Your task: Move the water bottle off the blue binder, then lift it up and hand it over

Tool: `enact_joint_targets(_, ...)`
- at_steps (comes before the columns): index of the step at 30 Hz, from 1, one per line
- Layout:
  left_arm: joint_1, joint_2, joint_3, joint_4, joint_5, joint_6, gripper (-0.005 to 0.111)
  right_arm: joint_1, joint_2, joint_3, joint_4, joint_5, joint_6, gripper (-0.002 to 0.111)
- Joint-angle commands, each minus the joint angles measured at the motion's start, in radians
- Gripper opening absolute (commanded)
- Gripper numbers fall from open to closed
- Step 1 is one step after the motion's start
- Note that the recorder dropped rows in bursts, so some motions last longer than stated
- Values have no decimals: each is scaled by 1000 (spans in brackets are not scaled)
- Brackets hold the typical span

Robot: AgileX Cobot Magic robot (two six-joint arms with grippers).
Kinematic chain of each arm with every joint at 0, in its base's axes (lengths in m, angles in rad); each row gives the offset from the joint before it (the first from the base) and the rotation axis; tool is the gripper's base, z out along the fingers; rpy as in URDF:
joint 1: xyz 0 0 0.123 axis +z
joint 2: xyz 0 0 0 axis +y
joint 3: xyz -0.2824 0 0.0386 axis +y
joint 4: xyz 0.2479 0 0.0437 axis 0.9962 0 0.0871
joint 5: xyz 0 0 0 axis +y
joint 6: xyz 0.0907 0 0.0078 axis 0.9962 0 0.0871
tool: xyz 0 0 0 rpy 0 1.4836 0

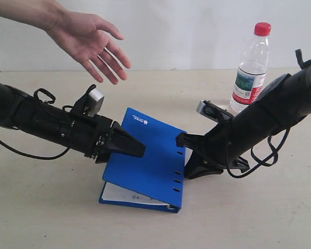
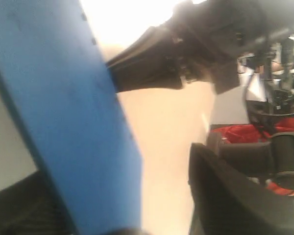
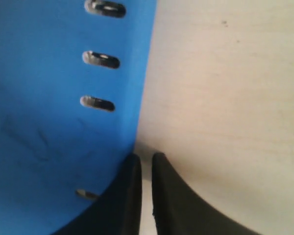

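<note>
Top left, an open human hand [image 1: 88, 44] hovers palm toward the camera over the table [image 1: 41, 207], fingers spread, holding nothing. Below it the left gripper [image 1: 137, 148] reaches in low from the left, its dark tip over the near-left part of the blue binder [image 1: 150, 155]. The left wrist view shows its jaws spread wide: the binder's blue slab runs between them, with bare table between the binder and one finger [image 2: 230, 196], so this is no clamp. The binder lies at the middle of the table, its cover sloping, a small white logo [image 1: 140, 120] at the far corner. White pages [image 1: 119, 194] peek out under the near-left edge, and slots [image 1: 176, 171] run along the right edge. On to the right gripper [image 1: 180, 140]: it comes in from the right and sits at that slotted edge. Its jaws are pinched nearly together with nothing between them, one fingertip [image 3: 130, 196] against the binder's border. Far right, the water bottle [image 1: 251, 67] stands upright on the table behind the right arm. It has a red cap and is off the binder and well clear of both grippers; its base is hidden by the arm.
</note>
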Motion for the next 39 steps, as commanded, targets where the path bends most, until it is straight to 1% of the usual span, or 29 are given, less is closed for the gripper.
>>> enact_joint_targets(1,-3,-4,8,81,-107,-72,47,2,9,1,-11,-5,-12,9)
enact_joint_targets(4,-3,2,8,63,-107,-69,27,2,9,1,-11,-5,-25,9)
enact_joint_targets(6,-5,6,8,44,-107,-45,10,2,9,1,-11,-4,-47,9)
enact_joint_targets(7,-5,8,8,34,-103,-35,5,2,9,1,-11,1,-58,9)
enact_joint_targets(12,-5,36,8,-37,-74,-28,4,2,9,-6,-11,30,-69,9)
enact_joint_targets(17,-26,81,8,-57,-83,-20,4,2,9,-38,26,130,-99,9)
enact_joint_targets(18,-28,90,6,-60,-87,-20,6,2,9,-42,28,147,-99,9)
enact_joint_targets(21,-25,101,6,-60,-85,4,16,2,9,-42,28,151,-99,9)
enact_joint_targets(22,-20,101,6,-60,-85,13,17,2,9,-42,15,151,-99,9)
enact_joint_targets(23,-14,101,6,-60,-85,13,15,2,9,-42,1,156,-99,9)
enact_joint_targets(25,9,101,6,-58,-85,13,5,0,9,-42,-15,184,-99,11)
enact_joint_targets(26,22,101,6,-51,-85,11,4,-6,7,-42,-17,202,-99,15)
enact_joint_targets(27,34,101,6,-41,-85,6,4,-13,2,-42,-19,227,-102,22)
enact_joint_targets(29,55,101,6,-18,-85,-15,4,-33,-18,-42,-26,257,-109,43)
enact_joint_targets(31,76,101,8,-6,-81,-21,4,-51,-39,-42,-51,251,-92,68)
enact_joint_targets(33,92,101,8,-27,-40,-16,4,-57,-47,-42,-77,232,-74,86)
enact_joint_targets(34,96,101,8,-54,4,-1,4,-57,-47,-42,-76,232,-76,90)
enact_joint_targets(36,102,101,8,-118,64,42,4,-57,-47,-42,-65,241,-104,92)
enact_joint_targets(39,102,101,6,-144,64,47,4,-57,-47,-42,-31,251,-143,92)
